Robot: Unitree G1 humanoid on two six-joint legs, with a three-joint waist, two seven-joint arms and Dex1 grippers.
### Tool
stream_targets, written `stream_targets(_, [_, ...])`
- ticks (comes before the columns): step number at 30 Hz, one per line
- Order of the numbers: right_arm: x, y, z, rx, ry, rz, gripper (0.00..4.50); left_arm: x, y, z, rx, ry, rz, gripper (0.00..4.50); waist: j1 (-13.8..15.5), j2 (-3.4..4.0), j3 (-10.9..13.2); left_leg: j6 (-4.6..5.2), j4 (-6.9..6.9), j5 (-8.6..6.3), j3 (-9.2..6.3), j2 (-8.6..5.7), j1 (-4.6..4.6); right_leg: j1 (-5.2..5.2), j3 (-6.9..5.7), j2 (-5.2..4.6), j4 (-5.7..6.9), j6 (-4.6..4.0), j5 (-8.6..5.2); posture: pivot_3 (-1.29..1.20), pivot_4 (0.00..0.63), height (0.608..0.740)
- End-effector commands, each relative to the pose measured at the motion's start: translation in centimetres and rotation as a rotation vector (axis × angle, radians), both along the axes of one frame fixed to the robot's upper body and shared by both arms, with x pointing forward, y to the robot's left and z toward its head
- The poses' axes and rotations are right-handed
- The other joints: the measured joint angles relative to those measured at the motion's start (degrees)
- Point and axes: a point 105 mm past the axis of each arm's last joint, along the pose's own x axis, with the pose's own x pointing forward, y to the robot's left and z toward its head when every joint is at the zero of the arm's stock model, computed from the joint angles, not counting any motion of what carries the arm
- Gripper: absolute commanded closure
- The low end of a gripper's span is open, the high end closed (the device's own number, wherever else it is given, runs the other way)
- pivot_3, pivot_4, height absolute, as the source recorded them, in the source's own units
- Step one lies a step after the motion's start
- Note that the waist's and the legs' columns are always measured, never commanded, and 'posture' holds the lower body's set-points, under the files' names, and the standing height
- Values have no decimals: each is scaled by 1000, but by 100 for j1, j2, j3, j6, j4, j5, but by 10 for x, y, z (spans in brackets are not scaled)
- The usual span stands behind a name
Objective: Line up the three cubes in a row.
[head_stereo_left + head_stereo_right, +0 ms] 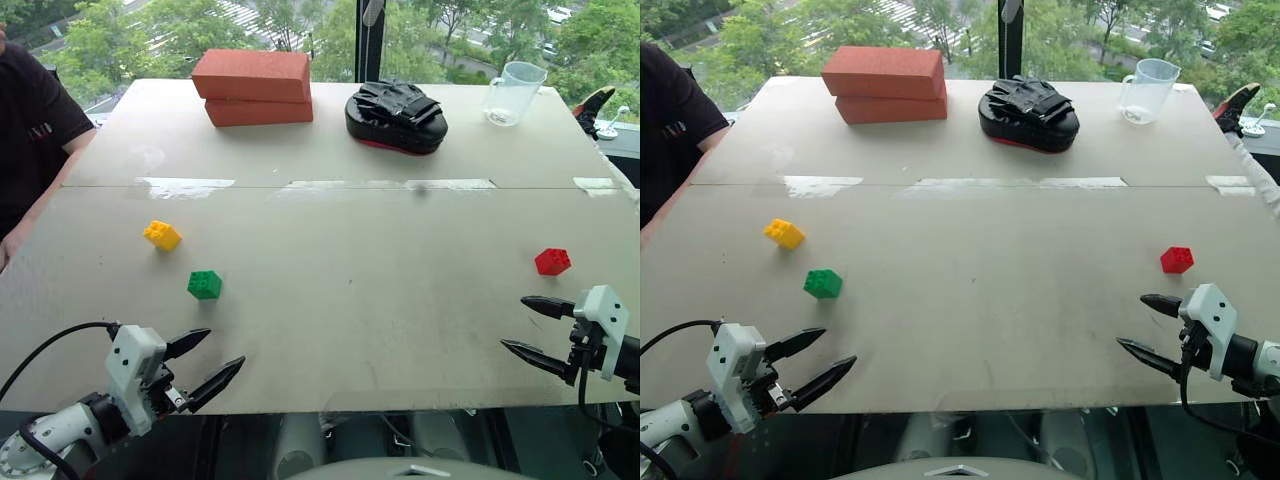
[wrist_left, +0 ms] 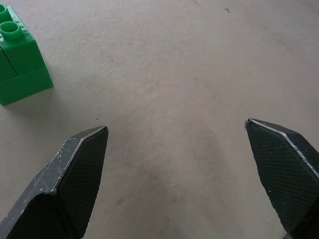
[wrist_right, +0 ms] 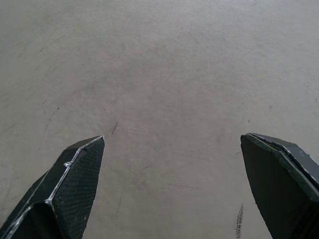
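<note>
Three cubes scattered on the pale surface (image 1: 330, 300), not in a row. Yellow cube (image 1: 162, 235) at about nine o'clock on the left side; green cube (image 1: 204, 285) just beside it toward five o'clock, the two near but apart. Red cube (image 1: 552, 262) well apart from both, far over at three o'clock near the right edge. Left gripper (image 1: 212, 360) low at seven o'clock over the near edge, jaws released and spread wide, empty, aimed toward one o'clock, with the green cube a little beyond its tips at twelve o'clock and not touched. Same green cube (image 2: 20, 62) seen from the left wrist, off to one side of the spread fingers (image 2: 82, 169), studs up, bare surface between the tips. Right gripper (image 1: 525, 325) low at four o'clock by the right edge, jaws likewise released and wide, holding nothing, pointing toward nine o'clock, with the red cube near it at about one o'clock from its tips and clear of them. Along the far side at twelve o'clock: two large red-orange bricks (image 1: 253, 87) stacked, a black padded mitt (image 1: 396, 116) beside them, and a clear measuring cup (image 1: 514, 93) toward one o'clock. A person's dark sleeve (image 1: 35, 120) at the left edge, around ten o'clock.
</note>
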Motion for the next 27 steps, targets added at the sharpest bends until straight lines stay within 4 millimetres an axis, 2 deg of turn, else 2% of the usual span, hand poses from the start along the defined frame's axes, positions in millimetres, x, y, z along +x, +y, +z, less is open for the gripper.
stream_targets(1, [10,2,16,23,-88,-55,16,8,-14,11,-42,-52,-46,0,17,0,0,0,0,0,0,0,0,0,0,0,0,0,0,0,150,740])
stream_targets(3, [35,6,40,90,-223,-235,16,16,-43,27,-95,-95,-163,0,60,2,1,0,0,0,0,1,4,1,-2,8,2,0,0,0,150,740])
stream_targets(6, [55,-7,55,-17,-305,-444,16,15,-71,38,-82,-115,-327,0,88,19,8,-1,19,0,-3,7,2,0,2,2,12,-11,9,0,150,740])
stream_targets(10, [72,-36,58,-58,-210,-652,16,17,-96,54,-68,-152,-478,0,104,19,-2,0,30,1,2,5,3,2,9,0,12,-11,9,0,150,740])
stream_targets(13, [77,-72,51,-150,-115,-842,16,18,-111,66,-66,-177,-573,0,106,22,-1,1,40,1,2,-4,2,1,8,11,31,-12,10,0,150,740])
stream_targets(18, [80,-93,34,-168,44,-949,16,24,-122,76,-66,-202,-637,0,98,22,-1,25,37,15,8,-14,3,1,25,32,49,-10,13,0,150,740])
stream_targets(26, [100,-90,21,-78,155,-982,16,25,-125,81,-61,-209,-662,0,82,25,0,25,48,15,14,-4,9,-3,37,55,58,-8,13,0,150,740])
stream_targets(27, [102,-90,19,-81,154,-983,256,25,-125,82,-61,-209,-661,0,84,25,0,25,53,15,12,-1,9,-2,38,55,61,-13,10,0,150,740])
